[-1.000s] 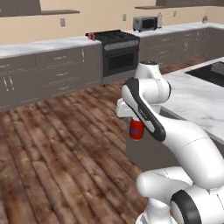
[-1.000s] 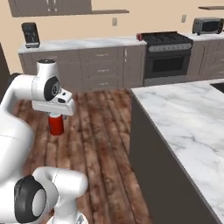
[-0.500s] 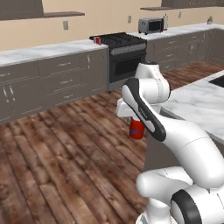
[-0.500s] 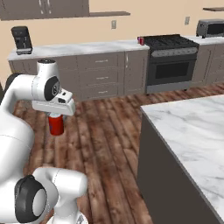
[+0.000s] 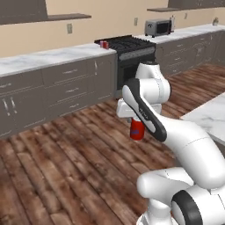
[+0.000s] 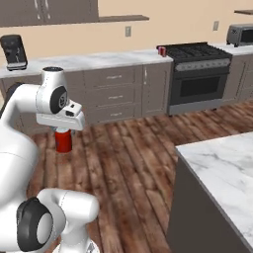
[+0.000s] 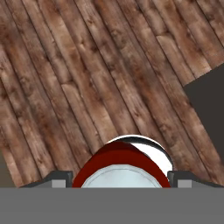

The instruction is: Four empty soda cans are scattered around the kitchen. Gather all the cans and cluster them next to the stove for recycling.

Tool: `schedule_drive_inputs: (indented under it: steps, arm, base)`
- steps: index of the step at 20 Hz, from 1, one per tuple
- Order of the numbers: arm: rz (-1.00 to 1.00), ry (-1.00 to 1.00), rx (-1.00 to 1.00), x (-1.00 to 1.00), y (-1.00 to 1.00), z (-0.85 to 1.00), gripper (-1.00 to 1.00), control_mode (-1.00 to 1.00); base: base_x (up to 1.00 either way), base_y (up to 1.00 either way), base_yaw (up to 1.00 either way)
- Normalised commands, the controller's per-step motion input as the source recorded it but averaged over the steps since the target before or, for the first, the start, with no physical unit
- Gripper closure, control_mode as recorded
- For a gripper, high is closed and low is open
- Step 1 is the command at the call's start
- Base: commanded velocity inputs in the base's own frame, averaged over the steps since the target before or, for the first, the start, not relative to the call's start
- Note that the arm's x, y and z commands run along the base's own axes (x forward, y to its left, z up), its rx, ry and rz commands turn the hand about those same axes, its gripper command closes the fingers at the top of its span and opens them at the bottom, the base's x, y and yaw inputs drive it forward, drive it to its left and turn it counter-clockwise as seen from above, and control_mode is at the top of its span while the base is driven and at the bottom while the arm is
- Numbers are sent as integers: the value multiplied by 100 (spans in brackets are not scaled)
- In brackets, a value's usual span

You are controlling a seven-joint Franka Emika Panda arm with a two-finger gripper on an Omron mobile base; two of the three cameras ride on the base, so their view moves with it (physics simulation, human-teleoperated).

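Note:
A red soda can hangs upright over the wood-plank floor, with my gripper shut on it from above. The right base view shows the same can under the gripper. In the hand view the can's silver top and red rim sit between the two fingertips. A second red soda can stands on the marble counter just left of the black stove, across the floor from me.
Dark cabinets under a marble counter line the far wall. A marble island lies close on my right. A toaster oven sits right of the stove, and a coffee machine at far left.
The whole picture has shifted: the base has moved, the back wall and stove look nearer, and the island has slid toward the right edge. The can stays in the gripper.

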Motion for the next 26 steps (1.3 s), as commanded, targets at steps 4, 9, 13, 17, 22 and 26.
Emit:
schedule_drive_inputs:
  steps: [4,9,13,17,22,26]
  arm:
    - [0,0,0,0,0,0,100,100]
    - [0,0,0,0,0,0,100,100]
    - [0,0,0,0,0,0,100,100]
    - [0,0,0,0,0,0,100,100]
    - [0,0,0,0,0,0,100,100]
    - [0,0,0,0,0,0,100,100]
  base:
    - [67,61,-11]
    - [68,63,-12]
    - [72,64,-11]
    - [70,63,-12]
    - [70,61,-12]
    - [79,40,-9]
